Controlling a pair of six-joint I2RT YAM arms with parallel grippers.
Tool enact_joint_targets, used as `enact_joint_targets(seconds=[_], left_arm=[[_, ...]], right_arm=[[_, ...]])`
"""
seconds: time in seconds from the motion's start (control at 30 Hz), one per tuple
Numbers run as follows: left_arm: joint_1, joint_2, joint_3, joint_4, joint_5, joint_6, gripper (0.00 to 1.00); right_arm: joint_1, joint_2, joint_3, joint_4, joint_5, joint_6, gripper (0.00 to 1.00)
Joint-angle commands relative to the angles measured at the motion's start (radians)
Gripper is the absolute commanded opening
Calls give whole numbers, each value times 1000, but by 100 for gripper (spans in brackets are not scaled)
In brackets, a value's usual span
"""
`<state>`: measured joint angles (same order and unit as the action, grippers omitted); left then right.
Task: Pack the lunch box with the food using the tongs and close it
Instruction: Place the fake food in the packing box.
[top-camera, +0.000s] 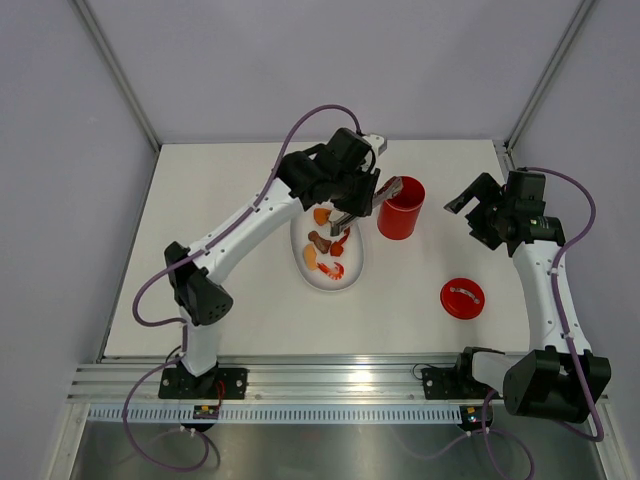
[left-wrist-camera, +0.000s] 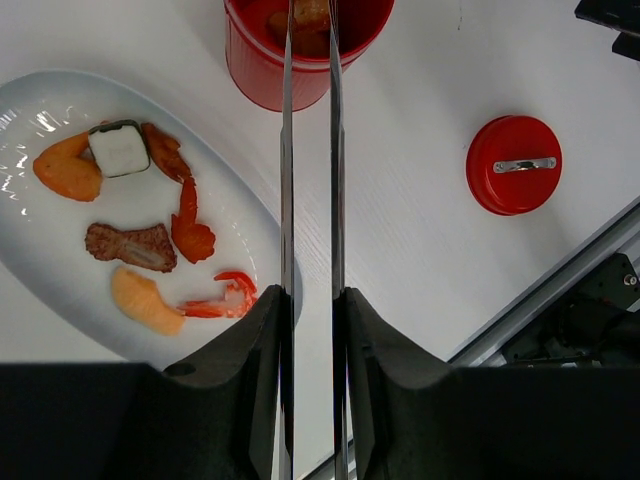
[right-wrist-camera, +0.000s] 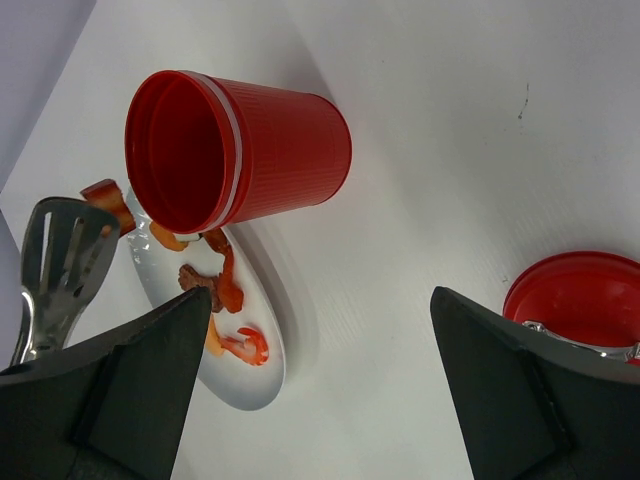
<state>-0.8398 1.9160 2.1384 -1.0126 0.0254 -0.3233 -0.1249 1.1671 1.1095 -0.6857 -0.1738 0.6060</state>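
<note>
My left gripper (left-wrist-camera: 310, 295) (top-camera: 362, 200) is shut on the silver tongs (left-wrist-camera: 287, 180) partway along their arms. The tongs' tips (right-wrist-camera: 60, 250) reach the rim of the red lunch box (top-camera: 400, 212) (left-wrist-camera: 265, 70) (right-wrist-camera: 270, 140). They pinch a brown food piece (left-wrist-camera: 310, 15) (right-wrist-camera: 105, 198) over its open mouth. Several food pieces lie on the white plate (left-wrist-camera: 30, 250), among them a white-topped one (left-wrist-camera: 120, 148) and a red shrimp (left-wrist-camera: 225, 295). The red lid (top-camera: 462, 298) (left-wrist-camera: 513, 165) lies flat to the right. My right gripper (top-camera: 462, 200) (right-wrist-camera: 320, 295) hangs open right of the lunch box, holding nothing.
The white plate (top-camera: 352, 275) sits just left of the lunch box, under my left arm. A metal rail (top-camera: 330, 385) runs along the table's near edge. Grey walls close in the table on the left, back and right.
</note>
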Motion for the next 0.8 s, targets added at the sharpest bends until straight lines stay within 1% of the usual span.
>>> enact_joint_targets(seconds=[0.0, 0.07, 0.13, 0.17, 0.23, 0.3, 0.47, 0.57, 0.67, 0.73, 0.77], left_arm=[[-4, 24, 61, 77, 53, -11, 13], [-5, 46, 67, 94, 50, -14, 14], [-4, 72, 77, 94, 48, -17, 18], [-4, 78, 84, 94, 47, -19, 24], [-4, 95, 90, 88, 45, -19, 30], [-5, 97, 92, 89, 47, -17, 38], [-4, 100, 95, 92, 47, -14, 43], [-4, 95, 98, 89, 48, -16, 43], [-4, 84, 98, 95, 51, -16, 36], [-4, 61, 98, 97, 51, -17, 34], [-4, 49, 95, 97, 48, -14, 31]], right_arm=[[5, -29, 53, -11, 19, -15, 99], [5, -32, 55, -15, 20, -18, 99], [7, -34, 56, -18, 20, -20, 100], [5, -34, 56, -20, 22, -20, 99], [5, -35, 58, -23, 22, -22, 99], [5, -35, 56, -23, 22, -20, 99], [5, -34, 52, -23, 23, -22, 100], [5, -34, 53, -25, 25, -22, 99], [5, -34, 52, -25, 22, -20, 99], [5, -35, 52, -25, 22, -20, 100], [5, -37, 50, -23, 23, -18, 100]])
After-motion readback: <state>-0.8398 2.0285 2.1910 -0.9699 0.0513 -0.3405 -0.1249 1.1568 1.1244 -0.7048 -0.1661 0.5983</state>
